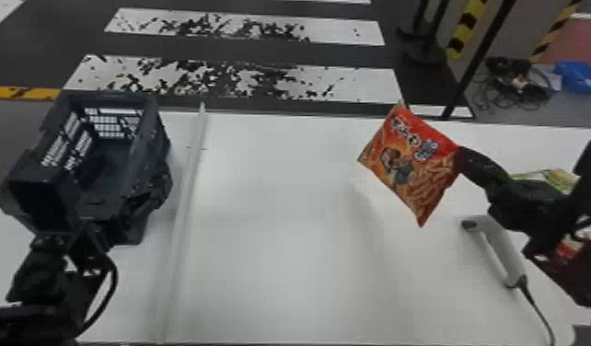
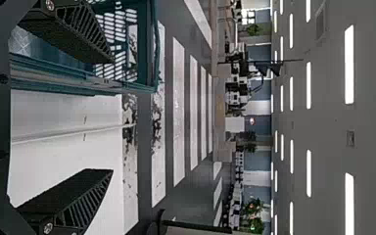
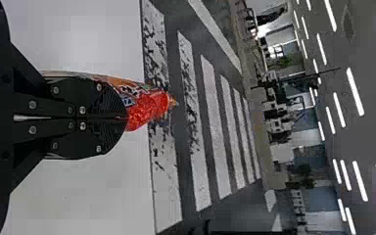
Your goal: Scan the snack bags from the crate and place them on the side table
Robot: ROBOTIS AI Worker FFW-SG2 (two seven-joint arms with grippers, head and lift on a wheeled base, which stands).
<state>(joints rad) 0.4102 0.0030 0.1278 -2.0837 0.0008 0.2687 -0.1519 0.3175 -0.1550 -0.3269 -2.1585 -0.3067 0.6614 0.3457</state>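
Above the table [image 1: 271,221], the right gripper [image 1: 462,160] clamps an orange-red snack bag [image 1: 407,161]. At the crate [image 1: 156,133], the left gripper [image 1: 126,200] is released. The scanner [image 1: 501,248] lies on the table.

In the head view, your right arm [image 1: 529,198] partly hides a green-and-yellow packet [image 1: 561,179]; the scanner cable [image 1: 541,314] runs off the bottom edge, and you can't see the whole inside of the crate [image 1: 147,133].

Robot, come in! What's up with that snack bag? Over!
Right gripper: shut on snack bag, over table. Left gripper: open, by crate. Handheld scanner lies nearby.
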